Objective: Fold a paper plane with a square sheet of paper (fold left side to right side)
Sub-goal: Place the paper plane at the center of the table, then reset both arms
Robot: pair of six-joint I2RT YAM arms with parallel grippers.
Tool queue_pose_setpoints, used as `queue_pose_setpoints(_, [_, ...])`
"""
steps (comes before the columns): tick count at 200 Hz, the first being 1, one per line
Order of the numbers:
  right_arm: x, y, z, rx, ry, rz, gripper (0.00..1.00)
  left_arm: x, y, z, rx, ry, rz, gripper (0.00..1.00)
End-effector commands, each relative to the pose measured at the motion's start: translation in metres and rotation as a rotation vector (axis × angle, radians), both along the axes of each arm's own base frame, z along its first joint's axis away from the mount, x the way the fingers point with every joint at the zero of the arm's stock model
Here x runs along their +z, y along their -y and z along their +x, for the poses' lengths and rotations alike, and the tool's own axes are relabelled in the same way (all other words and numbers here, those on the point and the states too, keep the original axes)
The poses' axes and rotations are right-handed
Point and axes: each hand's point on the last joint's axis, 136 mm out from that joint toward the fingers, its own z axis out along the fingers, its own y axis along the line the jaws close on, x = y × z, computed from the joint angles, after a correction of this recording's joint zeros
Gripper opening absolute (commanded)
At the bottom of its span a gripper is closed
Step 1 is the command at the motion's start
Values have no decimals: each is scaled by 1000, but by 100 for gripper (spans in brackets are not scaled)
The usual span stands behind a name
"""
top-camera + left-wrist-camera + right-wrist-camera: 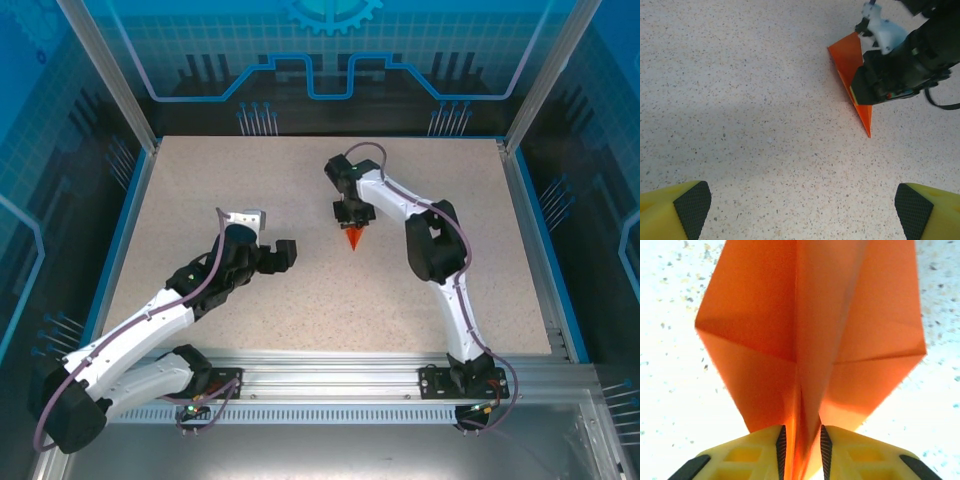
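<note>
The paper plane is a small, narrow, bright orange pointed shape at the table's middle, its tip toward the near edge. My right gripper is opening to let go of its far end. In the right wrist view the plane's central fold stands between the pads of my right gripper, which are slightly apart, with the wings spread to either side. My left gripper is wide open to the left of the plane, with nothing in it. In the left wrist view the plane lies flat ahead of my left gripper.
The speckled beige table has a blue border and aluminium frame posts at its corners. The right arm's dark wrist covers the plane's right side in the left wrist view.
</note>
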Motion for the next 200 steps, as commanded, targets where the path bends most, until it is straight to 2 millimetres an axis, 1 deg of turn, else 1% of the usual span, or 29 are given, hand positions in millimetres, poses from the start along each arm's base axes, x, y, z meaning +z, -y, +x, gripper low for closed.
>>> queue_pose_setpoints(1, [53, 2, -12, 25, 60, 37, 32, 3, -1, -3, -22, -1, 19, 99])
queue_pose_setpoints(21, [80, 7, -25, 52, 101, 51, 39, 6, -4, -1, 7, 4, 10, 98])
queue_pose_setpoints(24, [89, 9, -28, 54, 117, 56, 40, 6, -5, -1, 16, 5, 9, 99])
queue_pose_setpoints(31, [100, 12, -32, 64, 144, 62, 42, 7, -8, 1, 38, 8, 8, 99])
queue_pose_setpoints(45, [118, 22, -44, 86, 200, 72, 50, 9, -16, 4, 94, 28, 8, 99])
queue_pose_setpoints(51, [125, 27, -50, 97, 226, 73, 54, 10, -21, 6, 122, 43, 13, 98])
queue_pose_setpoints(58, [136, 35, -56, 104, 268, 74, 59, 12, -28, 8, 156, 63, 21, 98])
queue_pose_setpoints(61, [137, 39, -59, 108, 279, 67, 62, 14, -31, 10, 172, 73, 25, 99])
queue_pose_setpoints(71, [148, 55, -68, 110, 344, 45, 68, 17, -42, 13, 219, 106, 40, 99])
queue_pose_setpoints(88, [156, 88, -78, 83, 443, 0, 82, 26, -61, 18, 288, 172, 79, 98])
queue_pose_setpoints(91, [153, 94, -80, 75, 448, -6, 84, 28, -64, 19, 298, 186, 88, 99])
queue_pose_setpoints(100, [152, 111, -85, 44, 483, -5, 89, 35, -74, 21, 334, 231, 120, 99])
queue_pose_setpoints(111, [150, 133, -88, -9, 525, 1, 99, 45, -83, 23, 354, 294, 162, 98])
queue_pose_setpoints(116, [149, 143, -87, -38, 547, 5, 100, 47, -88, 24, 369, 322, 189, 99])
queue_pose_setpoints(123, [142, 157, -89, -79, 566, 13, 99, 50, -95, 26, 390, 358, 222, 99])
queue_pose_setpoints(127, [139, 167, -89, -109, 572, 23, 99, 49, -100, 26, 404, 373, 242, 99])
queue_pose_setpoints(137, [132, 184, -88, -167, 600, 66, 100, 46, -111, 27, 434, 403, 274, 98])
queue_pose_setpoints(141, [128, 191, -87, -183, 612, 74, 100, 42, -115, 28, 443, 399, 287, 98])
queue_pose_setpoints(143, [132, 194, -84, -187, 635, 82, 100, 39, -118, 28, 451, 393, 294, 99])
queue_pose_setpoints(145, [123, 197, -87, -188, 629, 80, 100, 37, -121, 28, 457, 389, 299, 98])
queue_pose_setpoints(147, [118, 200, -87, -189, 635, 78, 100, 35, -123, 28, 460, 383, 306, 98])
queue_pose_setpoints(157, [108, 213, -85, -205, 695, 61, 99, 21, -137, 29, 493, 343, 325, 98])
queue_pose_setpoints(163, [102, 220, -83, -210, 732, 50, 100, 12, -142, 30, 497, 323, 323, 99])
queue_pose_setpoints(164, [106, 219, -80, -206, 756, 54, 100, 11, -143, 30, 500, 320, 323, 98])
queue_pose_setpoints(166, [101, 220, -81, -203, 757, 50, 100, 8, -145, 30, 502, 317, 321, 99])
queue_pose_setpoints(167, [102, 221, -79, -201, 769, 51, 100, 7, -146, 30, 504, 314, 321, 98])
queue_pose_setpoints(180, [91, 226, -75, -187, 827, 36, 100, -10, -155, 33, 520, 303, 306, 99])
queue_pose_setpoints(189, [83, 226, -72, -173, 841, 36, 100, -22, -159, 36, 522, 297, 300, 98])
queue_pose_setpoints(200, [74, 226, -65, -158, 852, 31, 99, -31, -162, 39, 520, 290, 298, 99])
